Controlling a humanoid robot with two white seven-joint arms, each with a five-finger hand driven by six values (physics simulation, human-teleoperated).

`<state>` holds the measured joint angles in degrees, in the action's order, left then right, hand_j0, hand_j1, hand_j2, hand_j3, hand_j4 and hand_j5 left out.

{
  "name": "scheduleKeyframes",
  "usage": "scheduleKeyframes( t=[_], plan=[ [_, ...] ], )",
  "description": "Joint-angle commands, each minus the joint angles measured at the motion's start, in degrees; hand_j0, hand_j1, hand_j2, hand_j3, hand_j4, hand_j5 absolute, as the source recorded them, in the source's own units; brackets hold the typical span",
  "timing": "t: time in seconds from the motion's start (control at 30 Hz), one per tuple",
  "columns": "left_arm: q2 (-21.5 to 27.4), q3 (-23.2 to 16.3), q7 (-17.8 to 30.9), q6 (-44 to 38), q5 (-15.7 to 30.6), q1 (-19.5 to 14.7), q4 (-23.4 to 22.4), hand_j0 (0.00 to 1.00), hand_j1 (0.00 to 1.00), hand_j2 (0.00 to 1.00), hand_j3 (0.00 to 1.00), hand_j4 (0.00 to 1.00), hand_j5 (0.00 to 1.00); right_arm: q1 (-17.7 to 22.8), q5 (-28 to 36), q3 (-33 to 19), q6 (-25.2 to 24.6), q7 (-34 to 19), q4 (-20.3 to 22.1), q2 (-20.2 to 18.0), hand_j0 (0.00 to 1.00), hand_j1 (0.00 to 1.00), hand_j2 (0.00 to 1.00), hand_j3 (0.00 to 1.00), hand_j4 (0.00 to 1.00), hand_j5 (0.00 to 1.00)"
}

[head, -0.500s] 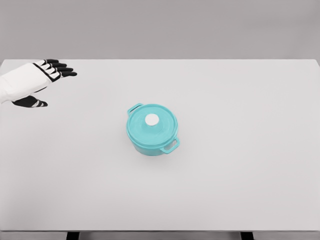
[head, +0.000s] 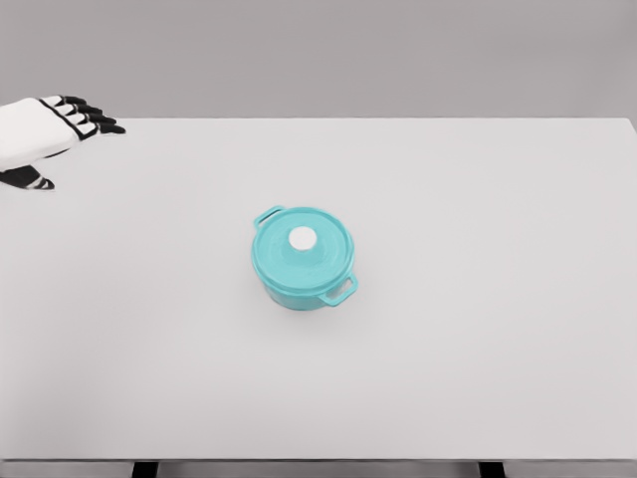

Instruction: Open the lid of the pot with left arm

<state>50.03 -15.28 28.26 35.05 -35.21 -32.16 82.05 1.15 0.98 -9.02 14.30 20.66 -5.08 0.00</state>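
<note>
The left hand (head: 45,129) sits at the far left edge of the head view, over the rear left corner of the bench (head: 478,358), and it has drawn back since half a second ago: then it reached further in over the bench surface, now it lies higher and closer to the picture's edge, with less of the white forearm showing. Its black-tipped fingers (head: 95,119) are stretched out and slightly fanned, pointing to the right, with the thumb hanging apart below them; they hold nothing. The hand is well apart from the pot (head: 299,279), more so than before. The teal pot stands upright near the middle of the bench, a little left of centre, exactly where it stood in the earlier frame. Its lid (head: 323,254) is on, seated flat and closed on the rim, with the round white knob (head: 302,238) at its centre. One side handle (head: 268,214) points toward the rear left and the other handle (head: 339,291) toward the front right, the same as before. The pot, lid and knob are untouched by the hand. The right arm does not show in the view.
</note>
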Motion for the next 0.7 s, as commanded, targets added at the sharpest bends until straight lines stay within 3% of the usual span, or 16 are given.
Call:
scheduleKeyframes(
  t=[0.0, 0.03, 0.07, 0.17, 0.23, 0.3, 0.37, 0.67],
  plan=[
    [-5.71, 0.61, 6.74, -0.05, 5.38, -0.19, -0.40, 1.00, 1.00, 1.00, 1.00, 1.00, 1.00, 0.00, 0.08, -0.03, 0.02, -0.01, -0.01, 0.00, 1.00, 1.00, 1.00, 1.00, 1.00, 1.00],
    [-9.42, 0.52, 6.74, -0.05, 11.73, -0.10, -1.98, 1.00, 1.00, 1.00, 1.00, 1.00, 1.00, 0.00, 0.08, -0.03, 0.02, -0.01, -0.01, 0.00, 1.00, 1.00, 1.00, 1.00, 1.00, 1.00],
    [-9.69, -0.18, 6.74, -0.05, 11.13, -0.45, -2.33, 1.00, 1.00, 1.00, 1.00, 1.00, 1.00, 0.00, 0.08, -0.03, 0.02, -0.01, -0.01, 0.00, 1.00, 1.00, 1.00, 1.00, 1.00, 1.00],
    [-12.40, -1.59, 6.74, -0.05, -0.62, -3.00, -1.47, 1.00, 1.00, 1.00, 1.00, 1.00, 1.00, 0.00, 0.08, -0.03, 0.02, -0.01, -0.01, 0.00, 1.00, 1.00, 1.00, 1.00, 1.00, 1.00],
    [-16.71, -1.50, 6.74, -0.05, -3.99, -3.00, 1.00, 1.00, 1.00, 1.00, 1.00, 1.00, 1.00, 0.00, 0.08, -0.03, 0.02, -0.01, -0.01, 0.00, 1.00, 1.00, 1.00, 1.00, 1.00, 1.00],
    [-21.99, -1.24, 6.74, -0.05, -10.13, -4.84, 0.83, 1.00, 1.00, 1.00, 1.00, 1.00, 1.00, 0.00, 0.08, -0.03, 0.02, -0.01, -0.01, 0.00, 1.00, 1.00, 1.00, 1.00, 1.00, 1.00],
    [-27.35, -1.24, 6.74, -0.05, -11.55, -5.20, 0.30, 1.00, 1.00, 1.00, 1.00, 1.00, 1.00, 0.00, 0.08, -0.03, 0.02, -0.01, -0.01, 0.00, 1.00, 1.00, 1.00, 1.00, 1.00, 1.00],
    [-27.97, -1.68, 6.74, -0.05, -10.67, -4.58, 0.91, 1.00, 1.00, 1.00, 1.00, 1.00, 1.00, 0.00, 0.08, -0.03, 0.02, 0.08, -0.01, 0.00, 1.00, 1.00, 1.00, 1.00, 1.00, 1.00]
  ],
)
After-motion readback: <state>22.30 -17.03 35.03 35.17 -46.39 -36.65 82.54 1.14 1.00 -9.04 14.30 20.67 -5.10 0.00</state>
